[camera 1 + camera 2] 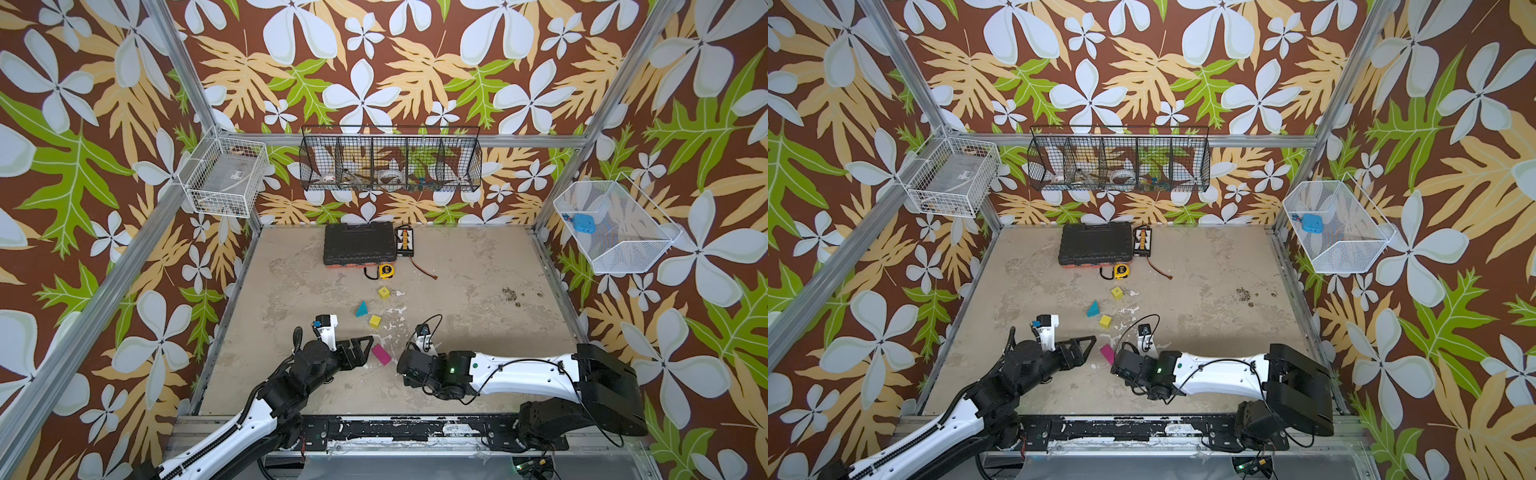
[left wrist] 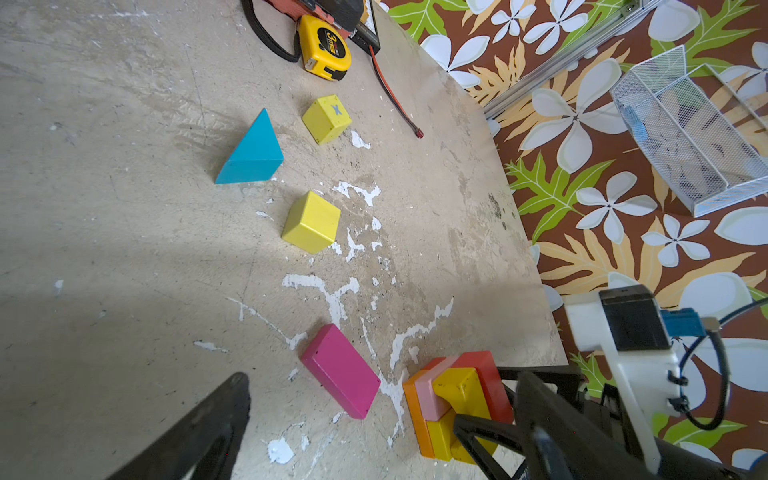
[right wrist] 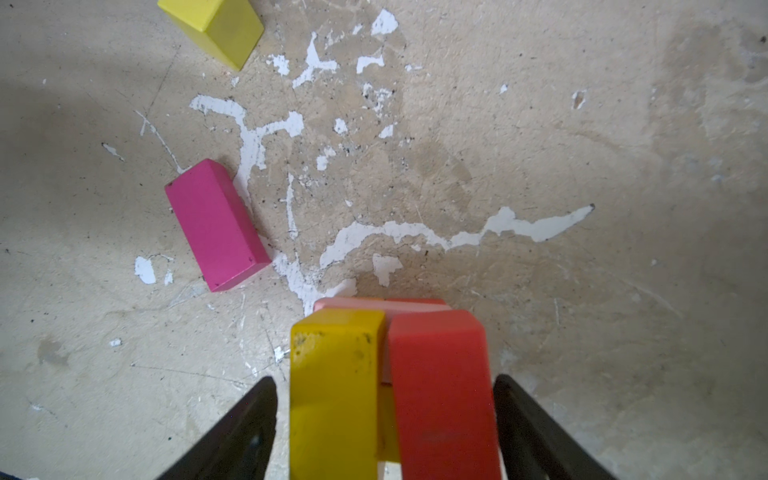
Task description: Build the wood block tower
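Left end effector (image 1: 369, 350) stands wide and empty. Right end effector (image 3: 384, 379) straddles the tower (image 3: 436, 374); whether it grips is unclear.

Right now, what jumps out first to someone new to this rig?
The loud floral wallpaper on every wall hits first. Next is the half-built tower of yellow, red, pink and orange blocks at the front-centre of the table, straddled by the right gripper. Loose pieces trail toward the back: magenta brick, two yellow cubes, teal wedge.
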Robot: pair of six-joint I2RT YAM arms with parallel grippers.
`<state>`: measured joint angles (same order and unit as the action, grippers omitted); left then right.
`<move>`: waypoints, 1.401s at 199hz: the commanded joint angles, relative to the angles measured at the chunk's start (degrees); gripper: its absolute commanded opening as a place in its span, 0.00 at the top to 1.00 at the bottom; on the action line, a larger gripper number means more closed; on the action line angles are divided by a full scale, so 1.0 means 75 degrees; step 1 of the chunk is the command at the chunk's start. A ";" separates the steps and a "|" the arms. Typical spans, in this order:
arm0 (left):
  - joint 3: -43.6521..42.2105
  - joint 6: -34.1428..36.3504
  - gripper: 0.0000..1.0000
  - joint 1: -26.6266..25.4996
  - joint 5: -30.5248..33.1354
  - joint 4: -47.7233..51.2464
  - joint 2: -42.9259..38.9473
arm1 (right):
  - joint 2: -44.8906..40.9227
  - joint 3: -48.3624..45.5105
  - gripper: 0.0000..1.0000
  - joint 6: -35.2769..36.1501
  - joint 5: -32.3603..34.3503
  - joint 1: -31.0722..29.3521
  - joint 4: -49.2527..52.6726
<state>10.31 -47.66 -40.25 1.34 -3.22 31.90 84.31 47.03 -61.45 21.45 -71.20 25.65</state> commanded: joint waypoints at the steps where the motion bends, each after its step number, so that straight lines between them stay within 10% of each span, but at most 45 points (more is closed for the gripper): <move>1: -0.0016 0.0038 0.00 0.0000 0.0076 0.0025 -0.0032 | -0.0015 0.0070 0.18 -0.0158 0.0218 -0.0127 0.0215; 279: -0.0030 0.0026 0.00 0.0000 0.0044 0.0137 -0.0222 | 0.0188 0.0122 0.25 -0.0174 0.0333 -0.0311 0.0079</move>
<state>10.11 -47.66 -40.25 1.48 -1.48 30.33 85.32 47.31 -62.94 22.87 -73.47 26.46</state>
